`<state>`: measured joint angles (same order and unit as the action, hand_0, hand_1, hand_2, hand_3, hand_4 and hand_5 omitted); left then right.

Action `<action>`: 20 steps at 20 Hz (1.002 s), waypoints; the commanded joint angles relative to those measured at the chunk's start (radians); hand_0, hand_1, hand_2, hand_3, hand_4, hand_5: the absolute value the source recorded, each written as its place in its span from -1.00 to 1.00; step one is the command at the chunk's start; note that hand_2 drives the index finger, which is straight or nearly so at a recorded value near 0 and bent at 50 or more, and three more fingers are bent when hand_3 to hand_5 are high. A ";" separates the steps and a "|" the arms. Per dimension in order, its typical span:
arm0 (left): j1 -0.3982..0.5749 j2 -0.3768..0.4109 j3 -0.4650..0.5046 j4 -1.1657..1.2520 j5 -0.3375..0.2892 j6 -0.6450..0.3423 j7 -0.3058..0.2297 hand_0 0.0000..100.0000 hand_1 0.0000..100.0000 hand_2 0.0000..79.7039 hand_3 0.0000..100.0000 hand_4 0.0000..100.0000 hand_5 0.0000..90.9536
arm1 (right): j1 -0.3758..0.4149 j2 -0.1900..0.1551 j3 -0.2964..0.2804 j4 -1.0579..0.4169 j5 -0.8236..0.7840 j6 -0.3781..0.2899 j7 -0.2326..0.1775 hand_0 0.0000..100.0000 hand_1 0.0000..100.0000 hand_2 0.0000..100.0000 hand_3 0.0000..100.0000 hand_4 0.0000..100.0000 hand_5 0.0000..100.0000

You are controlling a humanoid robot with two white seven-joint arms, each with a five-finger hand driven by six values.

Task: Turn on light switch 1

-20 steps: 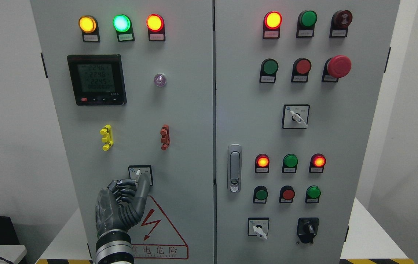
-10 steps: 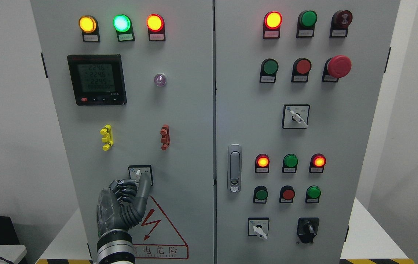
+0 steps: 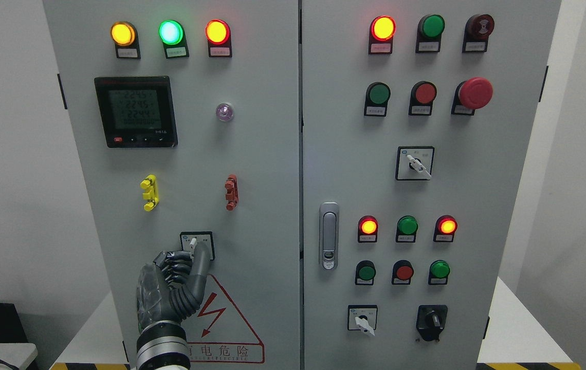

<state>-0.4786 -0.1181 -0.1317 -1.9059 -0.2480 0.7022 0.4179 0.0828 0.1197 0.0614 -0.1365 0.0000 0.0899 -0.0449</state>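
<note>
The robot's left hand [image 3: 169, 288] rises from the bottom edge at about 7 o'clock, against the lower part of a grey electrical cabinet's left door [image 3: 252, 169]. Its fingers [image 3: 201, 259] are pressed together and curled, with the thumb stretched upward so that its tip touches the white knob of the rotary selector switch [image 3: 196, 243], which sits in a black-framed square low on that door. Whether the knob is truly pinched cannot be told. Just below the hand, a red lightning warning triangle [image 3: 221, 318] is partly covered by the wrist.

Farther up the door, a yellow clip [image 3: 149, 192] sits at 11 o'clock from the switch and a red clip [image 3: 231, 192] at 1 o'clock. Above them hangs a digital meter [image 3: 135, 111] with a lit display, a small violet lamp [image 3: 224, 112] to its right. Along the top, three indicator lamps [image 3: 169, 32] glow amber, green and red.

On the right door, a metal latch handle [image 3: 329, 235] stands near the seam, with a red mushroom emergency button [image 3: 474, 93] at 2 o'clock of the frame.
</note>
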 commanded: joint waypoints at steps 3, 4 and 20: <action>-0.006 0.000 -0.002 0.001 -0.002 0.008 -0.001 -0.36 -0.18 0.27 0.50 0.60 0.76 | 0.000 0.000 0.000 0.000 -0.017 0.001 0.000 -0.76 -0.22 -1.00 -1.00 -1.00 -1.00; -0.006 0.000 -0.002 0.001 -0.002 0.008 -0.001 -0.36 -0.18 0.27 0.50 0.60 0.76 | 0.000 0.000 0.000 0.000 -0.017 0.001 0.000 -0.76 -0.22 -1.00 -1.00 -1.00 -1.00; -0.008 0.000 0.000 0.002 0.000 0.008 -0.002 -0.32 -0.15 0.27 0.50 0.60 0.76 | 0.000 0.000 0.000 0.000 -0.017 0.001 0.000 -0.76 -0.22 -1.00 -1.00 -1.00 -1.00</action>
<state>-0.4858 -0.1181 -0.1330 -1.9049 -0.2499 0.7102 0.4165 0.0828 0.1197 0.0614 -0.1365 0.0000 0.0899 -0.0449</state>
